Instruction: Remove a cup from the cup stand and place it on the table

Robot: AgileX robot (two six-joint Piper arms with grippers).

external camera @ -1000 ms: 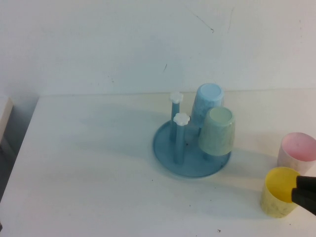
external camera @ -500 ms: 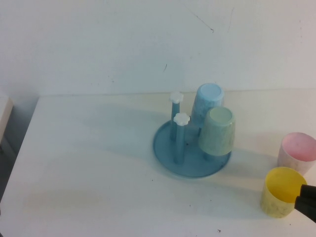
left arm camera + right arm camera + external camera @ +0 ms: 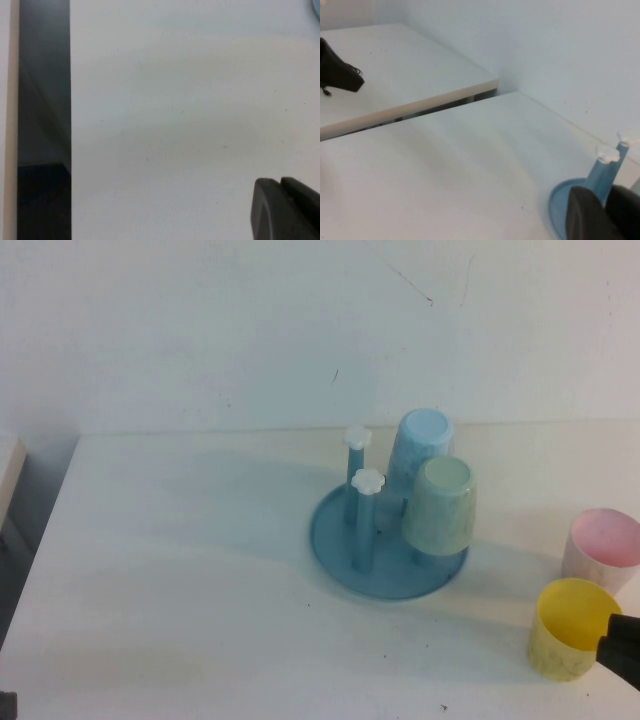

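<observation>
Right gripper (image 3: pixel 622 642) beside cup (image 3: pixel 568 628); left gripper (image 3: pixel 285 210) low.

The setting looks like a bare robot test bench in a lab rather than a lived-in home. A broad plain white surface (image 3: pixel 180 570) meets an unadorned white wall (image 3: pixel 250 330) marked only by a few small scuffs. The only household items are plastic ones set out like props: a blue cup stand (image 3: pixel 385 545) bearing upturned tumblers, with a pink cup (image 3: pixel 603 548) and a yellow cup (image 3: pixel 565 630) standing beside it. A second pale tabletop (image 3: pixel 395 85) adjoins the first.
</observation>
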